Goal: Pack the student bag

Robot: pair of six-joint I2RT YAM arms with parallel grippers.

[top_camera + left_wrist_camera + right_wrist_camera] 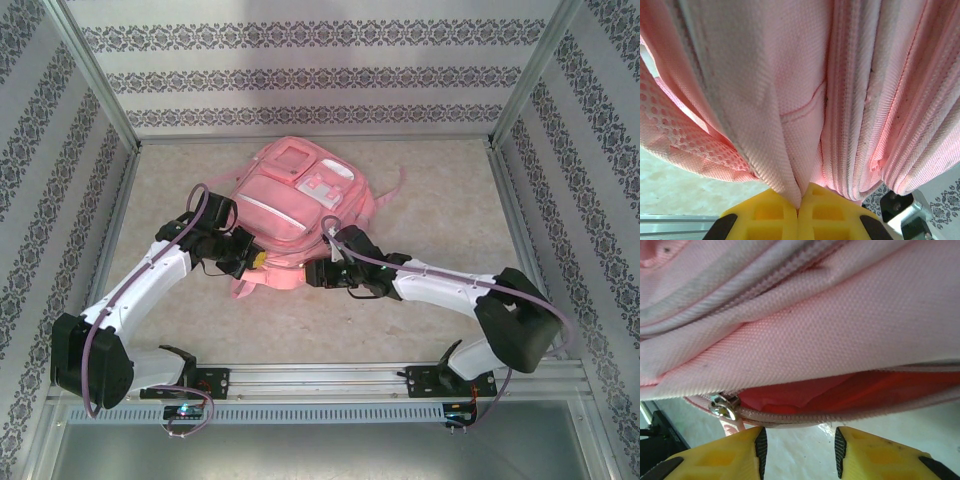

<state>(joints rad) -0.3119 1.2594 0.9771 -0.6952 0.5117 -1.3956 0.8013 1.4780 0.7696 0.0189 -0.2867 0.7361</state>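
Overhead camera looks down; wrist cameras press close against bag [296,200] (shared).

The left arm [150,275] bows out at the elbow and reaches inward, wrist low. The left gripper [799,212] has its yellow fingers pressed together, pinching a fold of the student bag [300,195]. The right arm [450,290] mirrors it from the other side. The right gripper [797,452] holds its fingers parted, nothing between them.

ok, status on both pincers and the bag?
Left pincer shut on a fold of the student bag. Right pincer open, at the part-unzipped opening, zipper slider by one finger. Nothing seen in the way.
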